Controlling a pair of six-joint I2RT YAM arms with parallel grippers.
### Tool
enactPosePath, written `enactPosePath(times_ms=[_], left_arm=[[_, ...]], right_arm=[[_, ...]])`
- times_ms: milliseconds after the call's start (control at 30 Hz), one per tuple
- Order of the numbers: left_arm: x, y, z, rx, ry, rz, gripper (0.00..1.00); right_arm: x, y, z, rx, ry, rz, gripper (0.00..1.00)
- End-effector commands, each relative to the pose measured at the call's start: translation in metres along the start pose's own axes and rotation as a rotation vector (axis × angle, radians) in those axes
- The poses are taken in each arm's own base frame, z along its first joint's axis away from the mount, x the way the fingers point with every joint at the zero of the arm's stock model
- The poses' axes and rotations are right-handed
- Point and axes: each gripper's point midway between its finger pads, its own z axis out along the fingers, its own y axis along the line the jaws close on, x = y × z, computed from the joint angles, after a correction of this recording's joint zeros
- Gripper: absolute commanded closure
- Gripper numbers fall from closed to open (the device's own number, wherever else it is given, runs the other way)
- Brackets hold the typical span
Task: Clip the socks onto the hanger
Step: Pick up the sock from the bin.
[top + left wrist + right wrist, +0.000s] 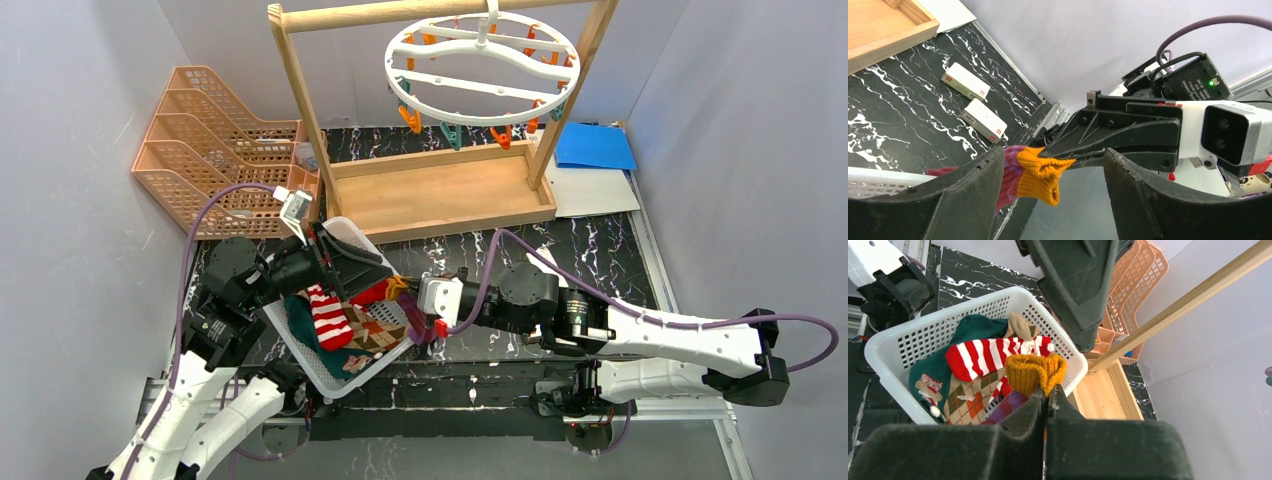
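Orange ribbed wool is showing at the cuff of the maroon-purple sock (1035,372), and the right gripper (1047,392) is pinching this cuff with its jaws pressed together on the fabric. The sock is hanging over the basket's rim at about 3 o'clock, and its purple part is trailing down toward the basket.

The left gripper (1052,156) is standing at about 10 o'clock from the cuff in the top view. Its jaws are apart, one finger on each side of the cuff. I cannot tell if the finger nearer the purple part is touching the sock.

In the white basket (883,347) the red sock with white stripes (983,355) is lying across the argyle sock (968,397), and the dark teal sock (973,327) is lying beside them.

The round white hanger (485,70) is hanging at 12 o'clock of the table, well apart from the socks, on the wooden rack (440,195). Its orange and teal clips are dangling with no sock on them. The orange trays (215,150) are standing at 10 o'clock, and a blue sheet (595,145) is lying at 2 o'clock.
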Motion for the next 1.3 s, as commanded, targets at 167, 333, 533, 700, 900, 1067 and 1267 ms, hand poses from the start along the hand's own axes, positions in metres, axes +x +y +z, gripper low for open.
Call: enactPosePath(times_ms=[167, 333, 533, 700, 900, 1067, 1267], left_arm=[[0.027, 0.007, -0.007, -0.001, 0.087, -0.02, 0.39], [0.03, 0.007, -0.007, 0.001, 0.096, -0.026, 0.41], [0.029, 0.009, -0.006, -0.007, 0.088, -0.03, 0.5], [0.029, 0.009, -0.007, -0.01, 0.082, -0.02, 0.67], [0.03, 0.012, -0.007, -0.019, 0.078, -0.018, 0.85], [0.027, 0.012, -0.008, -0.025, 0.063, -0.007, 0.78], [0.025, 0.012, -0.008, -0.029, 0.055, -0.003, 0.76]], right_arm=[[-0.042, -0.027, -0.001, 0.084, -0.133, 0.015, 0.99], [-0.045, -0.028, 0.001, 0.086, -0.141, 0.02, 0.99], [-0.044, -0.025, 0.007, 0.077, -0.142, 0.027, 0.99], [-0.045, -0.024, 0.009, 0.079, -0.15, 0.026, 0.99], [-0.044, -0.025, 0.009, 0.081, -0.147, 0.025, 0.99], [-0.043, -0.024, 0.007, 0.08, -0.145, 0.026, 0.99], [-0.044, -0.024, 0.006, 0.077, -0.147, 0.033, 0.99]])
